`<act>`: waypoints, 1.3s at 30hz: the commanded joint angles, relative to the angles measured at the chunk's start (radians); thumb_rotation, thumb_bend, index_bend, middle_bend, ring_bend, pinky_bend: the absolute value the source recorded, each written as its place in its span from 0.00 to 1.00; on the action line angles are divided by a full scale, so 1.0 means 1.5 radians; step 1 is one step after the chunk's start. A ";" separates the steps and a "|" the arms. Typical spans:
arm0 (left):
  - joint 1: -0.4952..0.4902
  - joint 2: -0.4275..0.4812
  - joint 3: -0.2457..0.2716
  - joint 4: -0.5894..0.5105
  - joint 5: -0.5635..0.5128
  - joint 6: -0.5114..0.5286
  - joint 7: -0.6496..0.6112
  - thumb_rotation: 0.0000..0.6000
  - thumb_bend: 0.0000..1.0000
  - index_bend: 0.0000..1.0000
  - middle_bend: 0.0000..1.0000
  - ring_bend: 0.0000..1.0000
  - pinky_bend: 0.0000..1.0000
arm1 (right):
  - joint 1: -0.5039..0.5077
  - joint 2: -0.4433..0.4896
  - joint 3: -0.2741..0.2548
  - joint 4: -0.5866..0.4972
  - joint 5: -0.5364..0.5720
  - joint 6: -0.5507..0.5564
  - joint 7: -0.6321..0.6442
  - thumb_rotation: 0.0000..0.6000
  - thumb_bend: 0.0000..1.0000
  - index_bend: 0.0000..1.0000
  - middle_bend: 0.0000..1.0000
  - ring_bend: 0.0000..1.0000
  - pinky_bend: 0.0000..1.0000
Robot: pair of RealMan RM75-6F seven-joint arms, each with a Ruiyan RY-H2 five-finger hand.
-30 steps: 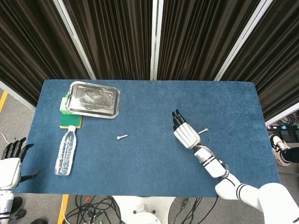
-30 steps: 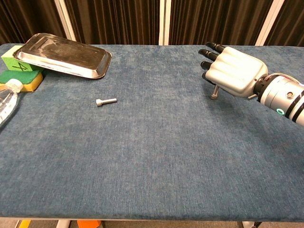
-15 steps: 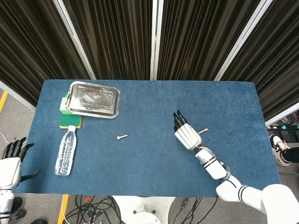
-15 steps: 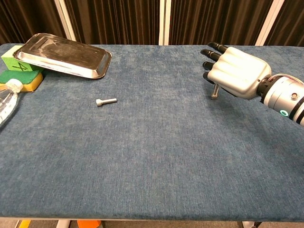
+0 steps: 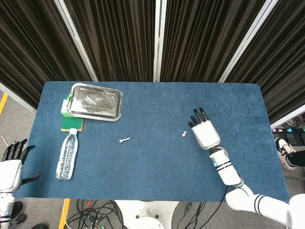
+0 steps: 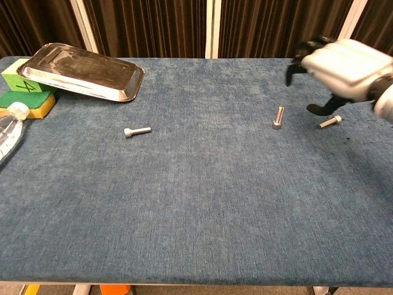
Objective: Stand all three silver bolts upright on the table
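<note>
One silver bolt (image 6: pixel 279 117) stands upright on its head on the blue table, also seen as a small silver bolt (image 5: pixel 184 134) from above. A second bolt (image 6: pixel 330 121) lies on its side to the right of it, under my right hand in the head view. A third bolt (image 6: pixel 136 131) lies flat left of centre, the same bolt (image 5: pixel 125 140) in the head view. My right hand (image 6: pixel 344 64) hovers open above the lying right bolt, fingers spread, holding nothing; right hand (image 5: pixel 204 130). My left hand (image 5: pixel 11 164) hangs open off the table's left edge.
A metal tray (image 5: pixel 95 101) rests tilted on a green block and sponge (image 6: pixel 27 92) at the back left. A clear water bottle (image 5: pixel 67 154) lies near the left front. The blue table (image 6: pixel 202 203) stretches wide in front.
My right hand has let go of the upright bolt and moved right and up, away from it. The bolt stays standing. The second bolt now shows beside it.
</note>
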 commanded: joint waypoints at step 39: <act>0.005 0.005 0.003 -0.021 -0.011 0.000 0.019 1.00 0.06 0.19 0.04 0.00 0.00 | 0.017 -0.045 -0.061 0.227 -0.067 -0.092 0.152 1.00 0.37 0.54 0.26 0.00 0.00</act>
